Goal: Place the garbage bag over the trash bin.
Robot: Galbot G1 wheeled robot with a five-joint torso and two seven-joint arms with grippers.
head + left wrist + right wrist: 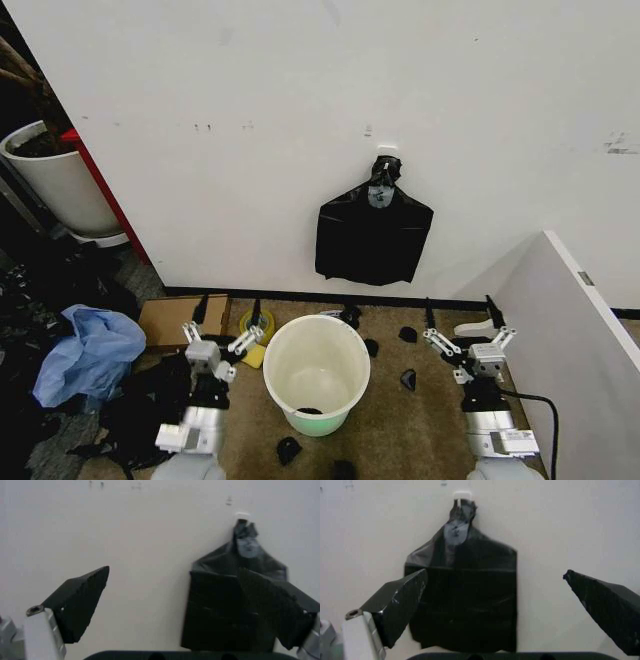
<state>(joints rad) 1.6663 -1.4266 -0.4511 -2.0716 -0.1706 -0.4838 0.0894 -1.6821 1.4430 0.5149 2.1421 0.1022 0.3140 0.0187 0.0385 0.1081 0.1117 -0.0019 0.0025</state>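
The trash bin [281, 355], round and white with a pale green base, stands open on the carpet between my two arms; a small dark scrap lies inside it. The garbage bag is in view. On the wall behind the bin hang flat black bags [373, 235] [225, 611] [470, 603], pinched under a white clip [386, 150] [461, 495]. Left of the bin, my left gripper [228, 304] [173, 568] points up at the wall, open and empty. Right of the bin, my right gripper [459, 302] [495, 572] is also open and empty, aimed at the hanging bags.
A rumpled black plastic heap [140, 410], blue sheeting [90, 355], a cardboard piece [170, 320] and a yellow tape roll [257, 322] lie at the left. A white planter pot [55, 180] stands far left. A white panel [570, 320] closes the right side. Black scraps dot the carpet.
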